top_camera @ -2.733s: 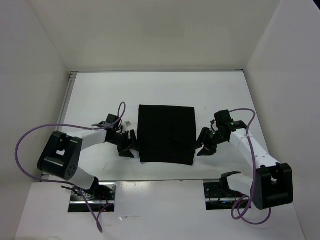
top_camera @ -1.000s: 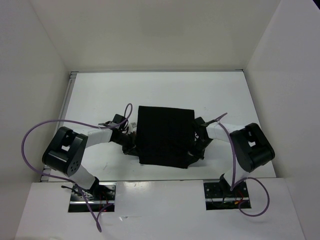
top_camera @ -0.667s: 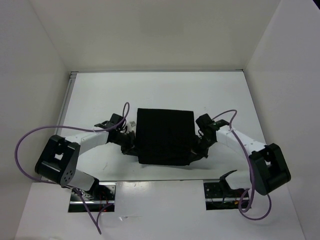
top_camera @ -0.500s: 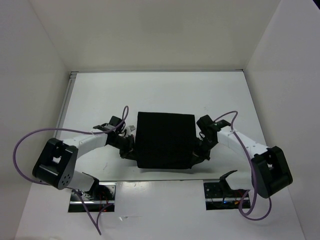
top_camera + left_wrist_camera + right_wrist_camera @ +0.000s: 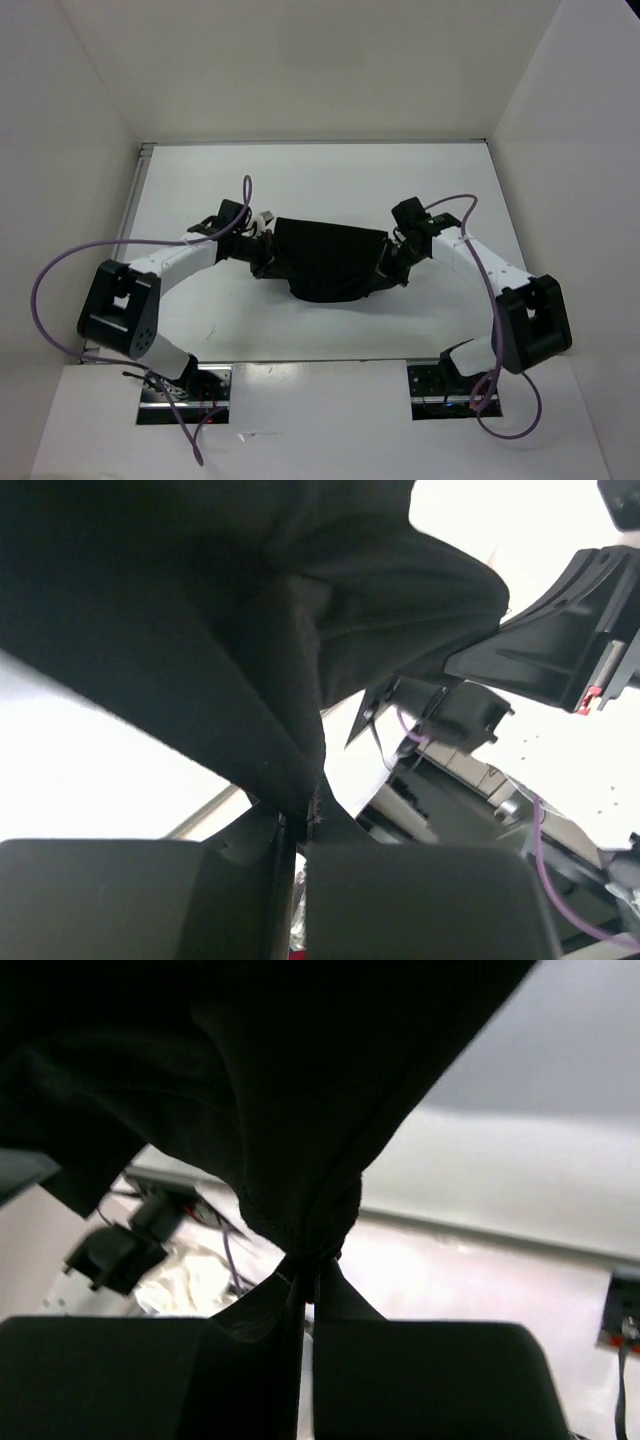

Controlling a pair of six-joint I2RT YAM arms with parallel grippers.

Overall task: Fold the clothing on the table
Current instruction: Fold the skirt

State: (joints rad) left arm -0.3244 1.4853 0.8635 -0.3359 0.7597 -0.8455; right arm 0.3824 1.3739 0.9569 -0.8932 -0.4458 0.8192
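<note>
While left gripper (image 5: 266,263) and right gripper (image 5: 386,268) pinch clothing (image 5: 330,262) by side edges, middle sagging, table (image 5: 320,185) open around.

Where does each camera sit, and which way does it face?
Top external: fixed above and behind the arms, looking down at the table; both arms show, clothing hung between them.
Left wrist: on the left arm, facing along the left tool, shut on the clothing.
Right wrist: on the right arm, facing along the right tool, shut likewise.
Shared: all see the clothing.

Matte black cloth clothing (image 5: 330,262)
</note>
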